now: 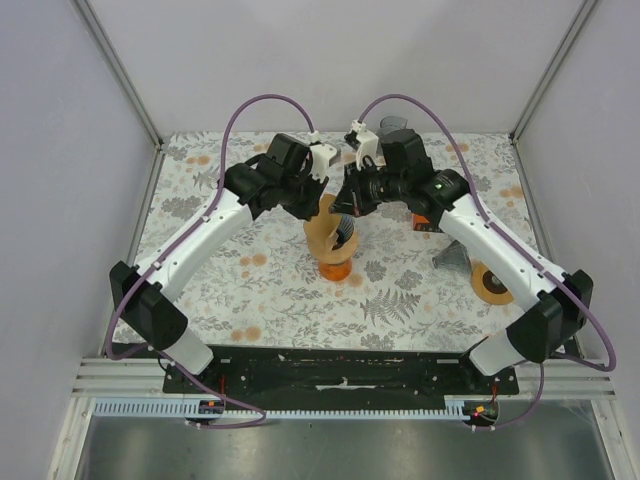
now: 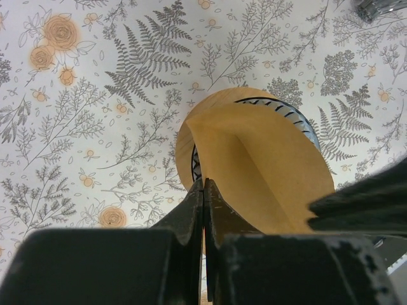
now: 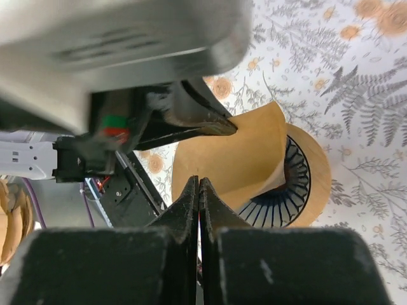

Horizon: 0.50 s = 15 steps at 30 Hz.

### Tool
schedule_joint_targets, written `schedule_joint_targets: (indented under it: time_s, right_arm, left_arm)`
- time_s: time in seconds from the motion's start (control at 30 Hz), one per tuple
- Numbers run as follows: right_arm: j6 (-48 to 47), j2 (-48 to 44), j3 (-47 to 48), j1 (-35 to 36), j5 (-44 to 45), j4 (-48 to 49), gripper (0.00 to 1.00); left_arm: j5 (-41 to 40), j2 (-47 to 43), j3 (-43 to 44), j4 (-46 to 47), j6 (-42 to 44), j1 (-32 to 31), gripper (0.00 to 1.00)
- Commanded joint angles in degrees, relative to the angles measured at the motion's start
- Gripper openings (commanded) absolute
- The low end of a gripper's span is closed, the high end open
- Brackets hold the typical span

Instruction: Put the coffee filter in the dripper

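A brown paper coffee filter (image 1: 323, 226) hangs partly opened over the dripper (image 1: 337, 266), which has a wooden ring and a black ribbed inside. Only my left gripper pinches its upper edge. My left gripper (image 2: 203, 185) is shut on the near edge of the filter (image 2: 267, 171), and the dripper's ribbed rim (image 2: 287, 112) shows behind the paper. My right gripper (image 3: 199, 182) is shut and empty above the filter (image 3: 235, 152), with the dripper (image 3: 299, 184) below and to the right. The left gripper's fingers (image 3: 206, 124) show in the right wrist view, on the filter's far edge.
A flat brown ring-shaped thing (image 1: 492, 283) and a grey stand (image 1: 452, 260) lie at the right. A small orange and black object (image 1: 425, 222) sits behind the right arm. A grey object (image 1: 395, 123) stands at the back edge. The table has a floral cloth (image 1: 260, 290).
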Motion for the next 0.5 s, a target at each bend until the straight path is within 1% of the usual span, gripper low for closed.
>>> schedule_joint_targets:
  time_s: [0.0, 0.1, 0.23, 0.4, 0.47]
  right_arm:
    - [2.97, 2.70, -1.43, 0.39, -3.26, 5.17, 0.00]
    - [2.97, 4.63, -1.00, 0.39, -0.10, 3.69, 0.00]
    - [0.60, 7.01, 0.76, 0.48, 10.61, -3.42, 0.00]
    - [-1.16, 7.80, 0.41, 0.74, 13.18, -5.55, 0.00]
    - [-2.30, 8.24, 0.94, 1.44, 13.18, -6.08, 0.00]
  left_arm:
    - [2.81, -0.03, -0.20, 1.57, -2.20, 0.23, 0.02]
    - [3.25, 0.32, -0.11, 1.58, -2.29, 0.32, 0.02]
    - [3.26, 0.06, -0.02, 1.58, -2.03, 0.50, 0.02]
    - [2.81, 0.23, 0.15, 1.58, -2.03, 1.81, 0.03]
    - [3.69, 0.32, 0.07, 1.84, -2.03, 2.25, 0.06]
